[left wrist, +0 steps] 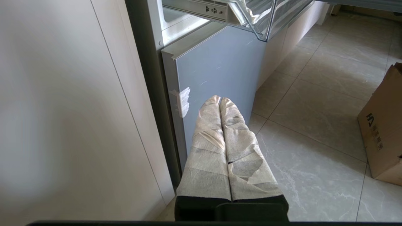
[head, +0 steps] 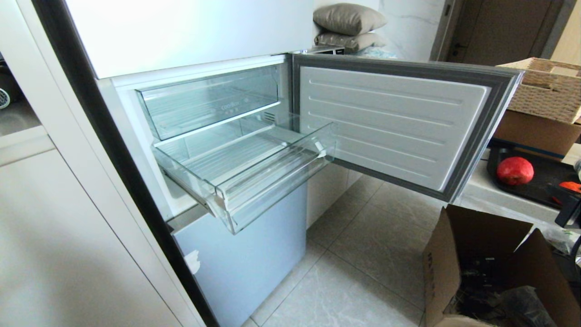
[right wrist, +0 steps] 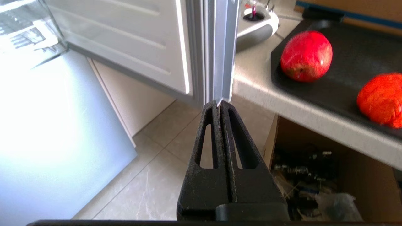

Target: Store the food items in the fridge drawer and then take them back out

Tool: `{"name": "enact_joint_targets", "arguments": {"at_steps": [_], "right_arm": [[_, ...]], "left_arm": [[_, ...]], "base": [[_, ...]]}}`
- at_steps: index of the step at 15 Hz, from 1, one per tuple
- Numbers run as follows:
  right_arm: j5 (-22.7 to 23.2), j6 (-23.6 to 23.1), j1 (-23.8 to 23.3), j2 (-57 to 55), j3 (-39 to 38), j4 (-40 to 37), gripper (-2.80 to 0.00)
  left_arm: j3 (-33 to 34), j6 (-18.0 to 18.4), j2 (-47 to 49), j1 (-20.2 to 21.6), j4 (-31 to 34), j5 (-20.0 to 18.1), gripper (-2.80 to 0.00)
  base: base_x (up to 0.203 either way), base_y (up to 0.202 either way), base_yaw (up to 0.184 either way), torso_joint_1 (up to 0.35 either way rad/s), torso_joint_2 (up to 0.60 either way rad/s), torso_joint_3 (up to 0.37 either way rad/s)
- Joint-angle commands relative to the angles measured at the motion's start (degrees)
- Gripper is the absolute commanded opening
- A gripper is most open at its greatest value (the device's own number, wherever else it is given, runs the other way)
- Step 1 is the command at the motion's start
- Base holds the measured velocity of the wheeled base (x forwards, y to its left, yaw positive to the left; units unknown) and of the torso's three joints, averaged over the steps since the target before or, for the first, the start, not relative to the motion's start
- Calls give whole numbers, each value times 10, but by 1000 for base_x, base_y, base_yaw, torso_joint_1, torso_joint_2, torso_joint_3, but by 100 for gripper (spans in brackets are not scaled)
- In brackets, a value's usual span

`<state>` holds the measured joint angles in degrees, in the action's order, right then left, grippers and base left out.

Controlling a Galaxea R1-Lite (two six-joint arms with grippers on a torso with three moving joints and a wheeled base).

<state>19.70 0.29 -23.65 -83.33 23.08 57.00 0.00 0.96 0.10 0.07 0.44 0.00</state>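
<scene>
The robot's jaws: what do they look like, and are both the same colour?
No, they differ. The left gripper has two long fingers wrapped in pale, wrinkled tape or cloth strips, with a black base beneath. The right gripper is bare black, rough-looking, and each finger tapers to a tip with a long slot cut through it. No cables or markings show on either.

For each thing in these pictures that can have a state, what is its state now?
fridge door: swung open.
fridge drawer: pulled out, nothing in it.
taller drawer: pushed in, nothing in it.
red food item: lying on the black tray, not stored.
orange-red food item: lying on the same tray, not stored.
right hand: shut, holding nothing.
left hand: shut, holding nothing, low by the fridge.
cardboard box: flaps open.
</scene>
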Motion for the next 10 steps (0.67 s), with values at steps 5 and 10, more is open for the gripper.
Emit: {"name": "enact_joint_targets", "arguments": {"at_steps": [5, 10], "right_arm": [[3, 1, 4, 24, -20, 4, -280], [2, 0, 4, 23, -21, 3, -280]], "left_arm": [[0, 0, 1, 0, 0, 1, -280], [0, 0, 1, 0, 0, 0, -280]], "base": [[0, 0, 0, 0, 0, 0], [-1, -8, 162, 3, 1, 3]]}}
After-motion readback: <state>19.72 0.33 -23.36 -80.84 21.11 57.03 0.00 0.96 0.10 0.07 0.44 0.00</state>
